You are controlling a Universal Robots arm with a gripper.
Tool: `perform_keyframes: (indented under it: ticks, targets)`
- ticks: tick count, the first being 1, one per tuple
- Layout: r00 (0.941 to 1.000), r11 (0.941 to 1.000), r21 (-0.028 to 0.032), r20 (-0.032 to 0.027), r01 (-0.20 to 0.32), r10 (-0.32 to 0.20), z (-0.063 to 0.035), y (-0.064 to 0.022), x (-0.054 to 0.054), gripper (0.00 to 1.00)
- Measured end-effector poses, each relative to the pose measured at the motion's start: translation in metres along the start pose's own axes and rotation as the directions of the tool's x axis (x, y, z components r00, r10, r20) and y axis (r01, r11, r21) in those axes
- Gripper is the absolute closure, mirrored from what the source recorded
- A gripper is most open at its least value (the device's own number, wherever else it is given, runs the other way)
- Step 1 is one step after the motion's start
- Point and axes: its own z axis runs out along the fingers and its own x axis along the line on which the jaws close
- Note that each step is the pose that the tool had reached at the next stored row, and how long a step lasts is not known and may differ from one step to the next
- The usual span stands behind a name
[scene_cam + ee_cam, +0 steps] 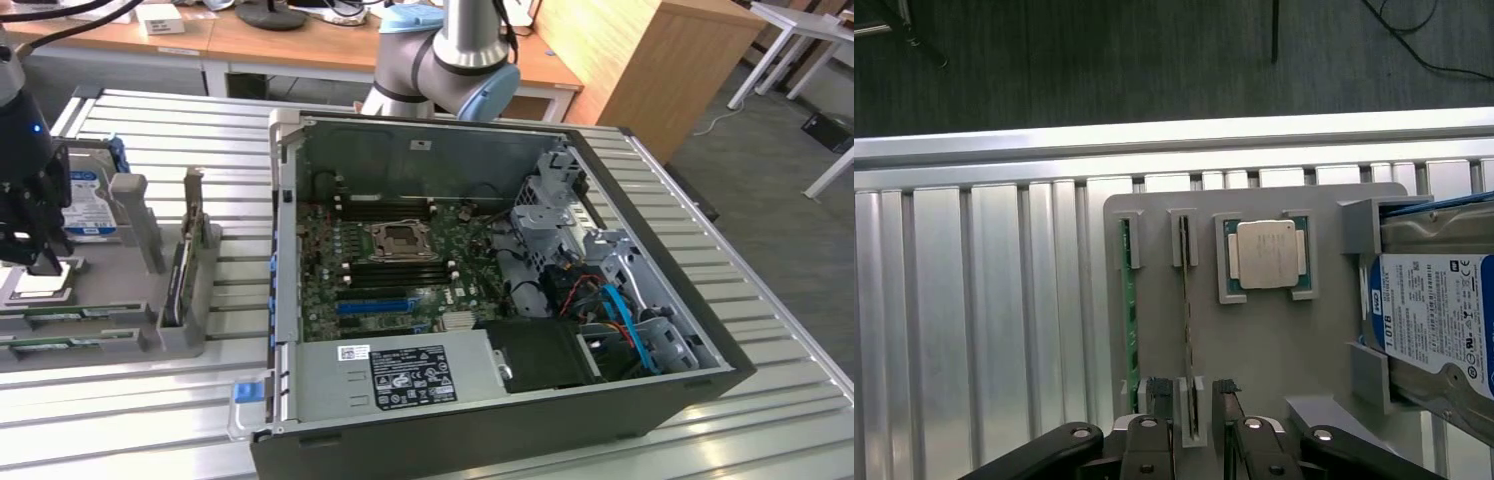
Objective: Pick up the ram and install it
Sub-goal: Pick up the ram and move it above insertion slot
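Hovering partly open, the gripper [1192, 396] seemingly straddles the ram [1186, 300].

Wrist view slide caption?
Open hand lined up over one end of the ram stick beside the CPU in the gray parts tray; a second stick and a hard drive sit alongside.

Exterior view: high and off the arm, looking down at a slant across the table [761, 330]; open computer case [427, 150] mid-frame, grey parts holder [174, 338] at the exterior view's left
Wrist view: close above the parts holder [1274, 340], facing straight down, tool [1192, 388] at the frame's edge
Shared: parts holder, hard drive [83, 210] [1434, 320], table slats
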Motion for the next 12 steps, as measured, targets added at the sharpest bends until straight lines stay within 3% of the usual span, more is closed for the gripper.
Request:
perform_keyframes:
  ticks: [12]
  targets:
    - [1.0, 1.0, 0.0, -0.0003, 0.0, 0.0, 0.0081, -0.0003, 0.0001, 0.7]
